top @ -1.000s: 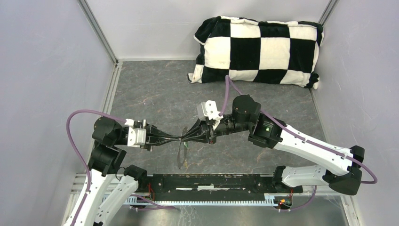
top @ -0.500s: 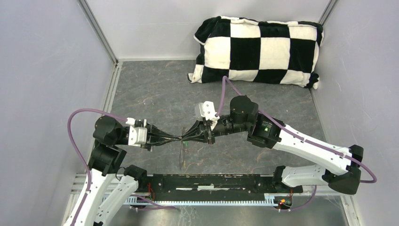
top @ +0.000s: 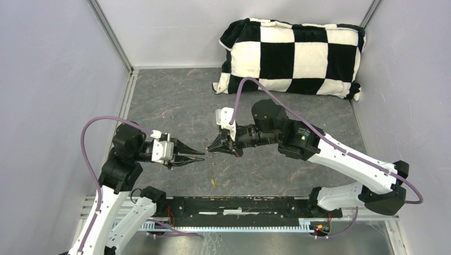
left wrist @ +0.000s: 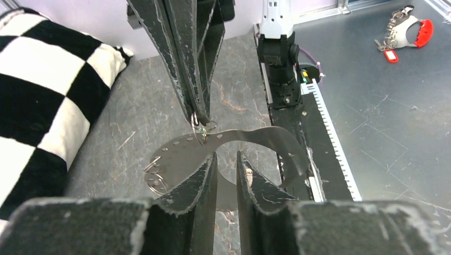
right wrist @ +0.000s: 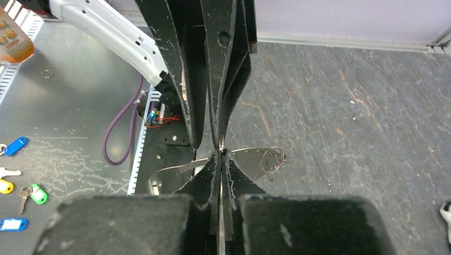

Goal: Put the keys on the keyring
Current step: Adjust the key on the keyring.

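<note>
The keyring hangs edge-on as a thin silvery line from my right gripper, which is shut on its top. No key dangles at its bottom. In the right wrist view the right gripper pinches the keyring's metal band. My left gripper stands open just left of the ring and holds nothing. In the left wrist view the left gripper gapes just short of the keyring.
A black-and-white checkered pillow lies at the back right. Small spare rings hang on the band's end. Loose tagged keys and a red-handled bunch lie on the metal shelf beyond the black rail.
My left gripper has opened and let go of the keyring. The right gripper has stayed shut on the ring and shifted slightly toward the back.
</note>
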